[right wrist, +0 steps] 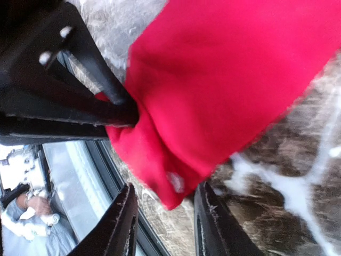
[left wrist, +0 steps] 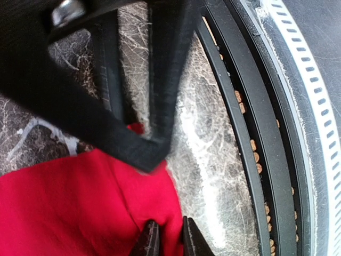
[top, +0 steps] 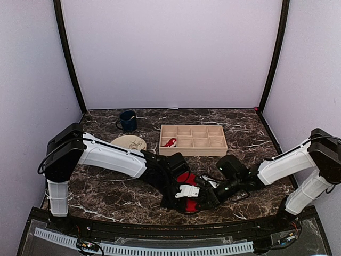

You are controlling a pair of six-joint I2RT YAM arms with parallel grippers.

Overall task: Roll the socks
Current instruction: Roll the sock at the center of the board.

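Top view – socks: red heap point(top: 186, 177) on the marble table point(top: 106, 192), centre, close to the near edge, largely covered by the two arms.
Top view – left gripper: point(top: 187, 198) down on the heap, red showing above and below it; how the jaws stand cannot be told here.
Top view – right gripper: point(top: 209, 188) comes in from the right, touching the heap's right side, just beside the left gripper.
Top view – rest: plate point(top: 129, 142), blue mug point(top: 128, 121) and wooden tray point(top: 193, 140) sit farther back, well apart from the socks.
Left wrist – left gripper: point(left wrist: 169, 224) fingers nearly together, clamped on a thin edge of the socks point(left wrist: 69, 208). The fabric spreads left of the fingers, flat on the table.
Left wrist – right gripper: black frame point(left wrist: 160, 80) just above the fabric.
Right wrist – right gripper: point(right wrist: 165, 186) fingers apart – a corner of the socks point(right wrist: 213, 80) hangs between them, not squeezed.
Right wrist – left gripper: black fingers point(right wrist: 101, 109) pressed into the fabric's left fold.
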